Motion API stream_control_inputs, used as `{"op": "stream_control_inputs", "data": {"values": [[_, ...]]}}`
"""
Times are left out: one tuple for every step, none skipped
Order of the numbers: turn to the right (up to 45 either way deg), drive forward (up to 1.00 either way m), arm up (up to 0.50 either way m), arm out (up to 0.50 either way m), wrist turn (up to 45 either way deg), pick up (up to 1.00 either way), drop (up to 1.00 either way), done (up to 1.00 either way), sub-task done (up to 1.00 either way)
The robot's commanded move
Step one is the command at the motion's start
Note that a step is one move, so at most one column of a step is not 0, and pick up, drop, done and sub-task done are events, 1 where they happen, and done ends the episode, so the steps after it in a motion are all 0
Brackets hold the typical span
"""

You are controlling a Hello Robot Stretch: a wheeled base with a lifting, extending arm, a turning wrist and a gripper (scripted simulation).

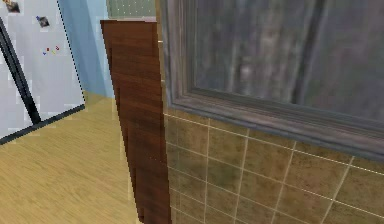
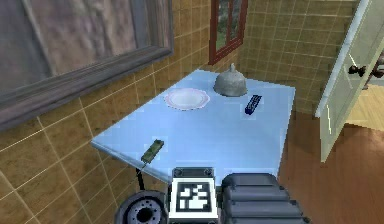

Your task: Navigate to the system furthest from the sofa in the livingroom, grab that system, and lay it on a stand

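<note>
**Forward view shut in by a wall, arm side view over a blue table**

Forward view: a tan tiled wall [image 1: 270,170] fills the right, close ahead, with one grey-framed window [image 1: 270,60] above it. One dark wooden panel [image 1: 140,120] stands upright at the wall's left end. Open room lies on the left, where pale wood floor [image 1: 60,160] runs back to one white refrigerator [image 1: 40,70], its doors closed, against a blue wall [image 1: 92,45].

Arm side view: one light blue table [image 2: 215,135] stands against the tiled wall, its near edge just beyond the robot. On it lie one white plate [image 2: 187,98], one grey dome [image 2: 232,82] just beside the plate, one dark bar [image 2: 253,103] near the right edge and one small dark slab [image 2: 153,150] at the near left edge. Which of these is the system cannot be told. Two windows show, one grey-framed [image 2: 80,45] and one red-framed [image 2: 228,30]. One white door [image 2: 350,70] stands at the right, with bare brown floor [image 2: 340,185] below it. The gripper [image 2: 143,208] sits at the bottom edge beside one white marker square [image 2: 192,197]; whether it holds anything cannot be told.
</note>
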Motion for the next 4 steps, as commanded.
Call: {"op": "stream_control_inputs", "data": {"values": [[0.0,0.00,0.00,0.16,0.0,0.00,0.00,0.00,0.00],[0.0,0.00,0.00,0.00,45.0,0.00,0.00,0.00,0.00],[0.0,0.00,0.00,0.00,45.0,0.00,0.00,0.00,0.00],[0.0,0.00,0.00,0.00,42.0,0.00,0.00,0.00,0.00]]}}
